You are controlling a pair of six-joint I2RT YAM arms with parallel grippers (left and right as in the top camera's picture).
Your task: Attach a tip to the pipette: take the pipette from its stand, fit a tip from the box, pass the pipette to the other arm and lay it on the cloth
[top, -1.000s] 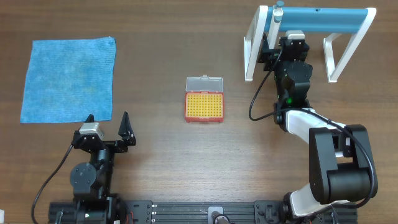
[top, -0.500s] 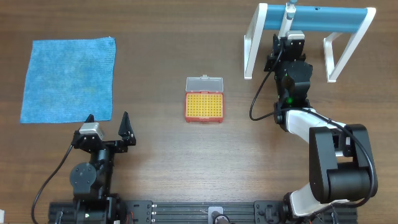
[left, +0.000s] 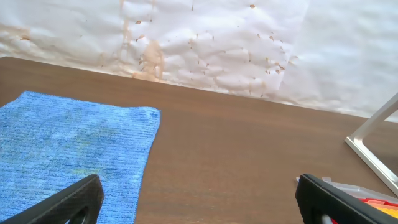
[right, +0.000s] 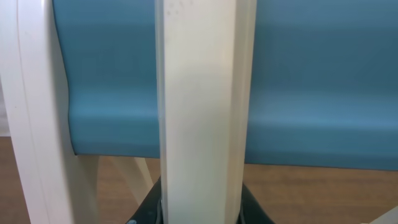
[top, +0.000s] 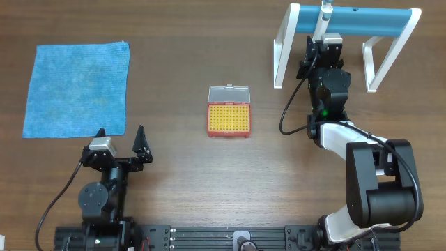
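Top view: R claw [top: 315, 43] tight round pipette [top: 324, 17] at stand [top: 376, 19]; L claw [top: 120, 131] wide apart, empty.

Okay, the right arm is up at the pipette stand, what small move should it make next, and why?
Probably lift the pipette clear of the blue stand: the right end effector seems closed on it, and the tip box sits open.

The left arm sits folded low close to its base, its tool [top: 120, 137] pointing up the surface with both fingers spread wide apart. The right arm stretches far forward from its base, its tool [top: 321, 42] raised, fingers closed against the shaft of the pipette [top: 325, 15].
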